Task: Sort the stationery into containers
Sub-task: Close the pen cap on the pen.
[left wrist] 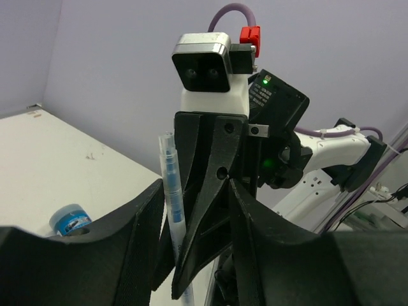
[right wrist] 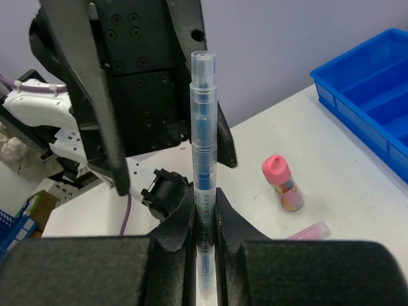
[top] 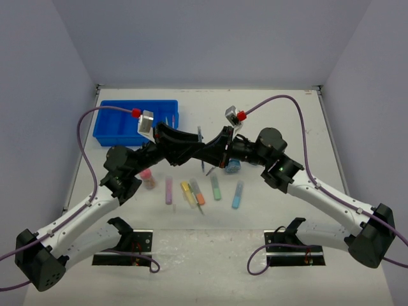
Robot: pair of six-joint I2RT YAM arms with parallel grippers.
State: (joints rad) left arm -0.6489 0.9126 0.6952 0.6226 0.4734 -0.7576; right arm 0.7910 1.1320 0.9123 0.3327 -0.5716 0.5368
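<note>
Right gripper is clamped tight on a blue pen. The pen stands upright between the fingers with its clear cap end up, held off the table at mid-scene.

The right wrist view shows that grip plainly. It also shows the left gripper just behind the pen, fingers spread to either side.

The left wrist view gives the opposite angle. The left jaws are parted about halfway, and the pen and the right gripper's fingers sit in the gap. The pen is just beside the left-hand finger, and I cannot tell if it touches. Nothing is pinched by the left jaws. This view also shows the blue tub on the table beyond, which the right wrist view does not show.

Only the top view gives the layout:
- The two arms meet nose to nose over the table centre.
- The blue tray is far left, well apart from the pen.
- The pink-capped bottle stands upright near the left arm.
- Nearer, in a row from left to right, lie the purple marker, yellow marker, orange marker, green marker and blue marker. All are flat on the table, outside the tray.

The right wrist view catches the bottle and the tray's corner, but none of that row except one pinkish stick end.
</note>
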